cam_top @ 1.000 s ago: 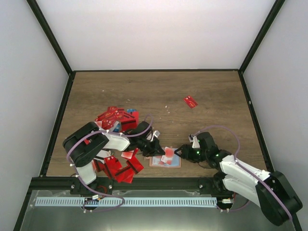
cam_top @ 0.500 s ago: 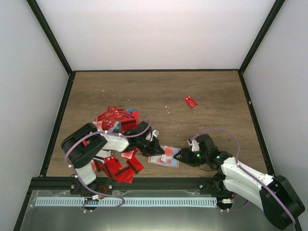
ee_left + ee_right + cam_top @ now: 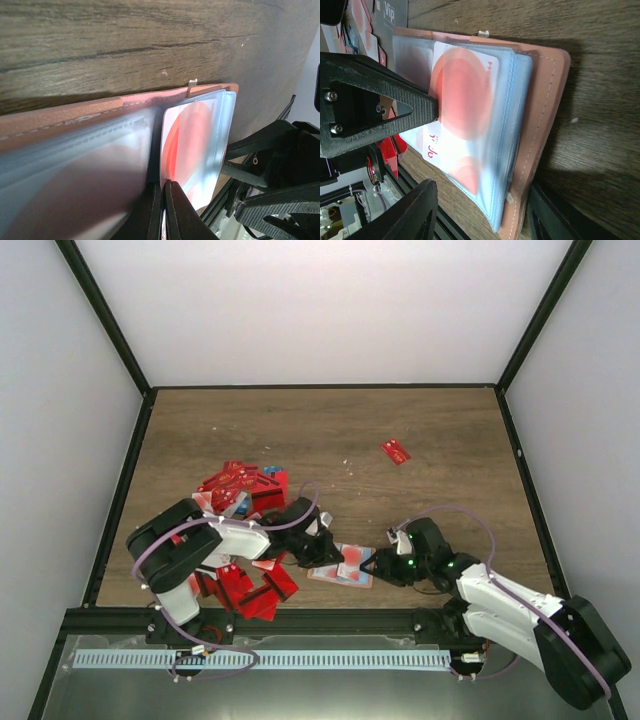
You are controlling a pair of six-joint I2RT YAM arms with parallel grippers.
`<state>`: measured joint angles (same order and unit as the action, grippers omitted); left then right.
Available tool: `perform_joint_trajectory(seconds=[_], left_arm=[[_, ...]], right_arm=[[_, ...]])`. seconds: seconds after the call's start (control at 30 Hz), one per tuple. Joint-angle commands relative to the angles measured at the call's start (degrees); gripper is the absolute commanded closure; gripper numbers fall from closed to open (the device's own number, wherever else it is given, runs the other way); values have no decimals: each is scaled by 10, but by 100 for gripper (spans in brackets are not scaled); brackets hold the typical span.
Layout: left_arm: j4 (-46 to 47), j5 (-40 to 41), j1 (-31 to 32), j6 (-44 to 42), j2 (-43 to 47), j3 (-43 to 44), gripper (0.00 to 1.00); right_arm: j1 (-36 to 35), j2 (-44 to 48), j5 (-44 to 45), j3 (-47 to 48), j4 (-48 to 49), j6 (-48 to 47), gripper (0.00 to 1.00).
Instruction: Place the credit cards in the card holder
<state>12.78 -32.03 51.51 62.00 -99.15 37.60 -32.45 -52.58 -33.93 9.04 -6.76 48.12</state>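
Note:
The card holder point(image 3: 350, 574) lies open on the wood between my two grippers, its tan cover point(image 3: 546, 120) under clear blue sleeves. My left gripper point(image 3: 326, 552) is shut on a white credit card with red circles point(image 3: 192, 140). Most of this card point(image 3: 457, 95) sits inside the top sleeve, and its near end sticks out. The left gripper point(image 3: 163, 192) holds the card's edge. My right gripper point(image 3: 376, 566) stands open at the holder's right end. Its fingers point(image 3: 412, 212) straddle the holder's corner. More credit cards point(image 3: 243, 490), mostly red, lie heaped to the left.
A second heap of red cards point(image 3: 248, 587) lies by the left arm's base near the front edge. One lone red card point(image 3: 396, 451) lies far back on the right. Black frame rails border the table.
The card has hardly moved, and my left gripper has stayed almost still. The holder has turned slightly, and my right gripper has dropped a little toward the front edge.

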Motion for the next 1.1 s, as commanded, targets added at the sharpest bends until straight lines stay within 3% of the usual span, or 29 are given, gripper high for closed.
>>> perform_joint_trajectory(seconds=[0.0, 0.37, 0.77, 1.07], left_arm=[[-37, 40, 17, 20, 2, 0, 96], [-33, 43, 29, 31, -8, 9, 96], [-61, 55, 46, 32, -4, 24, 85], [-161, 93, 50, -3, 35, 52, 60]], right_arm=[[-8, -18, 11, -10, -11, 10, 49], [-8, -38, 15, 1, -2, 4, 49], [-8, -40, 25, 9, 1, 1, 49], [-7, -12, 62, 34, -53, -16, 48]])
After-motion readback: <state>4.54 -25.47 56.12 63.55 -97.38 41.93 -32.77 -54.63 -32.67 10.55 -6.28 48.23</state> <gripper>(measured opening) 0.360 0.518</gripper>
